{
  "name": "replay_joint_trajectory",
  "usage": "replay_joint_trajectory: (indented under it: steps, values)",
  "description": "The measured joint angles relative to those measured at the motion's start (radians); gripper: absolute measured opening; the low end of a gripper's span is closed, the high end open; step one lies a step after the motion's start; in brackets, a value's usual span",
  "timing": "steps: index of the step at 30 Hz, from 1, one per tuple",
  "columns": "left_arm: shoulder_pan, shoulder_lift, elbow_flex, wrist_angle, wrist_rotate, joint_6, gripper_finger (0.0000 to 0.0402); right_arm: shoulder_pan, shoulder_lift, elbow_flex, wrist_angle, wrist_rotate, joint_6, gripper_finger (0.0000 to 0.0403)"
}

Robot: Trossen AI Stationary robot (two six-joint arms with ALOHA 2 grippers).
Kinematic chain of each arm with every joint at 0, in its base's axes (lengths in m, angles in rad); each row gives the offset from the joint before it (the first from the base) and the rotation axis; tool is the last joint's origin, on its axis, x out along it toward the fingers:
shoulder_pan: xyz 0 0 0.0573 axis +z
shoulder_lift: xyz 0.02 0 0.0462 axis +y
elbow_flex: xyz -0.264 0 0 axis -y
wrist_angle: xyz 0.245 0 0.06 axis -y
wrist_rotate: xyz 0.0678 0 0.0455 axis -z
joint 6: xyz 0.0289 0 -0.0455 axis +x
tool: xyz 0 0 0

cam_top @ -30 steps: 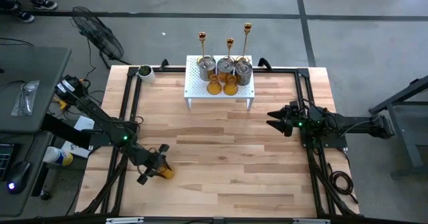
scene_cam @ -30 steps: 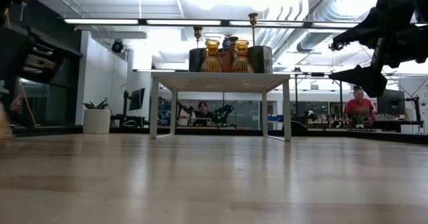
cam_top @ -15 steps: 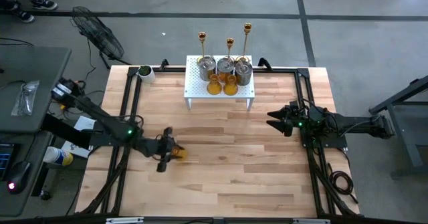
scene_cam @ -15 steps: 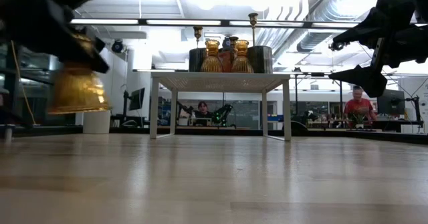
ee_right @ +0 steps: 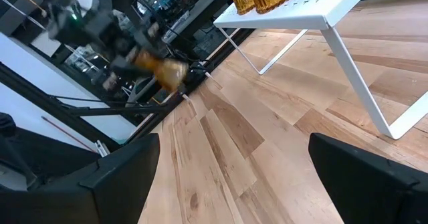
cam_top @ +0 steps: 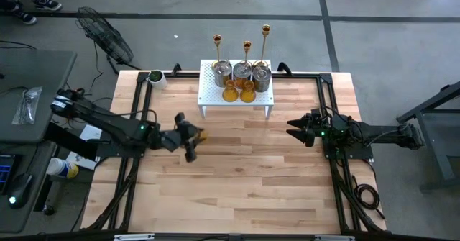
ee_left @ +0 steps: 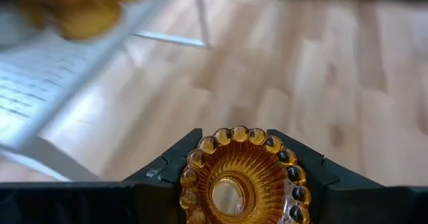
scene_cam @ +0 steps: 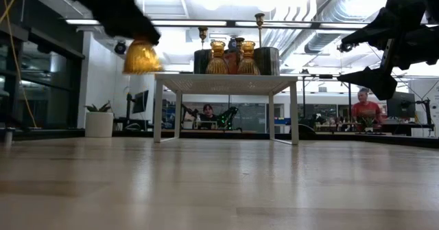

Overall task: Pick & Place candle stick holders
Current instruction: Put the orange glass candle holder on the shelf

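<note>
High view shows the left gripper (cam_top: 192, 138) over the wooden table (cam_top: 237, 191), in front of the white rack's (cam_top: 236, 102) left front corner and near it. Its fingers are closed partway on one amber glass holder (cam_top: 198, 134), which is lifted above the boards. Left wrist view shows the same holder (ee_left: 238, 176) from its round end, with a beaded rim, sitting between the two dark fingers (ee_left: 167, 167), and the rack (ee_left: 60, 77) is blurred beside it. Low view also shows this holder (scene_cam: 142, 57) hanging in the air, at about the height of the rack top (scene_cam: 226, 83) and just to the side of it.

On the rack stand two other amber holders (cam_top: 238, 91) at the front edge, close together. Behind them are three silver cups (cam_top: 242, 73) in a row. Three slim gold sticks (cam_top: 247, 48) stand at the back, beyond the silver ones.

Right gripper (cam_top: 293, 129) waits at the right side of the table, well apart from the rack. Its fingers (ee_right: 100, 177) are spread wide and there is nothing between them. A white plant pot (cam_top: 156, 77) stands at the far left corner of the table. Beyond the table, in the room, a person in a red top (scene_cam: 367, 110) is seen.
</note>
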Motion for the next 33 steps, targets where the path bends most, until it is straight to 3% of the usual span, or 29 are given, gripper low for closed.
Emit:
replay_joint_trajectory:
  steps: [9, 17, 33]
  values:
    - [0.137, 0.068, 0.221, -0.154, -0.096, -0.062, 0.0148, 0.0, 0.0, 0.0, 0.0, 0.0, 0.0, 0.0375]
    - [0.276, 0.181, 0.384, -0.208, -0.161, -0.269, 0.0148, 0.0, 0.0, 0.0, 0.0, 0.0, 0.0, 0.0375]
    - [0.487, 0.335, 0.494, -0.239, -0.153, -0.312, 0.0148, 0.0, 0.0, 0.0, 0.0, 0.0, 0.0, 0.0375]
